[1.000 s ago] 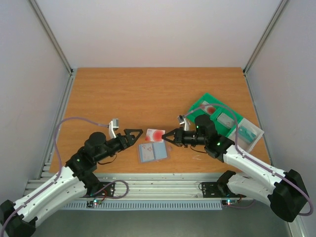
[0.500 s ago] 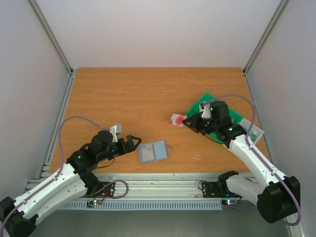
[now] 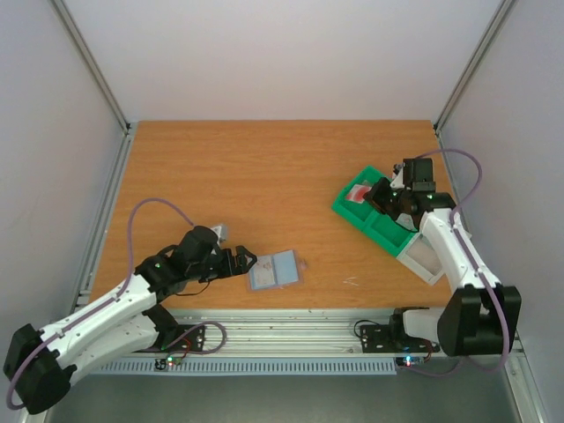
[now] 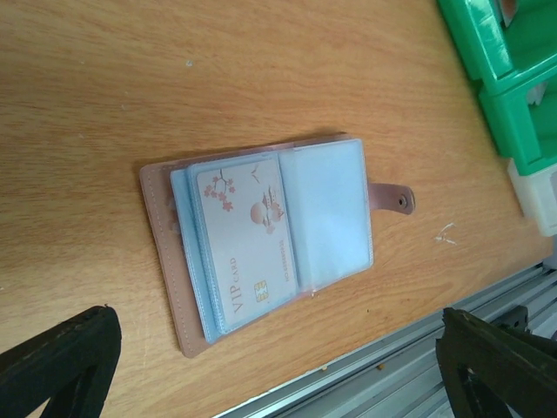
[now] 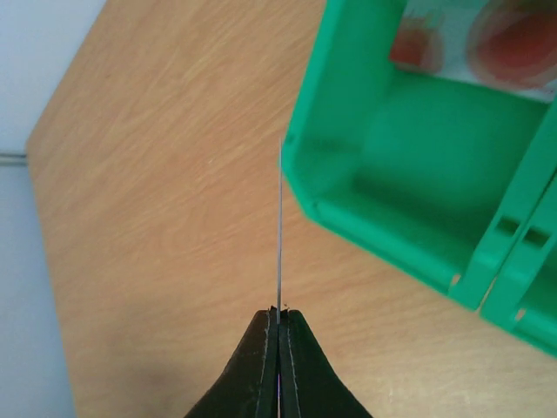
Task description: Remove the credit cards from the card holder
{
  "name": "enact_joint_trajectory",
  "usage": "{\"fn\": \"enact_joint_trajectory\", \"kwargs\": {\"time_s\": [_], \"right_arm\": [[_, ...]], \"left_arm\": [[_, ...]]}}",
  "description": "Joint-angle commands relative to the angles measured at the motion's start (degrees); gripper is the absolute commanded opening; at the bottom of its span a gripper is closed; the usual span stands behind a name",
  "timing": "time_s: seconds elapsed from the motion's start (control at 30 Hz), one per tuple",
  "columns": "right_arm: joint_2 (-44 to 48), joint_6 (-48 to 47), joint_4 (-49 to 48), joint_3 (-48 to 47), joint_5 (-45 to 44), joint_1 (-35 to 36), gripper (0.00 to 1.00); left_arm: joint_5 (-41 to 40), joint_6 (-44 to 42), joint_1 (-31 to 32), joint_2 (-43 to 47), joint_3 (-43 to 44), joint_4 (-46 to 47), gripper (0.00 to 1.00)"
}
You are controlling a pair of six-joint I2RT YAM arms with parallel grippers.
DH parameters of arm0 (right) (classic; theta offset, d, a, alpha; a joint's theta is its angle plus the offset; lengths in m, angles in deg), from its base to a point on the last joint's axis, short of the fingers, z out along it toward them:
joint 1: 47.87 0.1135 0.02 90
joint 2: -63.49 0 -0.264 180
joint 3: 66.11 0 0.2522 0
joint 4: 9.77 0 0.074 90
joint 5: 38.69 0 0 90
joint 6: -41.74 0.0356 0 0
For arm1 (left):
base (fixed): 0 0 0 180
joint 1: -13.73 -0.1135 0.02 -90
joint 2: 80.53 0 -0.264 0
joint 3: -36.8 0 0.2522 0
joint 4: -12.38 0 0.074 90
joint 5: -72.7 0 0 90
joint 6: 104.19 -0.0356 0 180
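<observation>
Two arms, top view: both reached up from the lower edge over the wooden table (image 3: 264,167).
Left gripper (image 3: 245,263): lower centre-left, fingers spread wide and grasping nothing, just left of the card holder.
Card holder (image 3: 273,270): lay open and flat at lower centre, well apart from the green tray.
Right gripper (image 3: 379,191): right of centre, over the upper-left end of the green tray (image 3: 381,225); its fingers were too small to judge here.
White-and-red card (image 3: 357,192): at that end of the tray, beside the right gripper's tip; held or lying could not be told.
Pale tray (image 3: 425,256): against the green tray's lower-right end.

Left wrist view, fingers (image 4: 52,366): black tips in both lower corners, wide apart, empty.
Card holder (image 4: 331,209): mid-frame, open, with a pinkish-brown cover, clear blue-tinted sleeves and a snap tab (image 4: 392,198) pointing right.
VIP card (image 4: 248,239): pale with a blossom print, tucked in the left-hand sleeve.
Green tray (image 4: 496,52): upper right corner.

Right wrist view, right gripper (image 5: 278,326): bottom centre, fingers clenched on a card.
Held card (image 5: 279,226): edge-on, a thin vertical line rising from the tips to the tray's left corner.
Green tray (image 5: 383,200): upper right.
Tray card (image 5: 513,39): white with red round marks, lying in the top compartment.
</observation>
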Motion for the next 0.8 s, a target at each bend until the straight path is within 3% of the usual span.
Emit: {"fn": "enact_joint_trajectory", "kwargs": {"time_s": [0.0, 0.47, 0.77], "right_arm": [[-5.6, -3.8, 1.2, -4.3, -4.7, -3.5, 0.01], [-20.4, -7.0, -1.7, -11.4, -4.6, -8.0, 0.01], [-24.4, -5.7, -5.9, -12.9, -2.6, -8.9, 0.01]], "left_arm": [[2.5, -2.8, 0.1, -2.2, 2.4, -1.2, 0.99], [0.4, -0.8, 0.1, 0.8, -0.4, -0.1, 0.99], [0.7, 0.1, 0.1, -0.2, -0.7, 0.7, 0.99]]}}
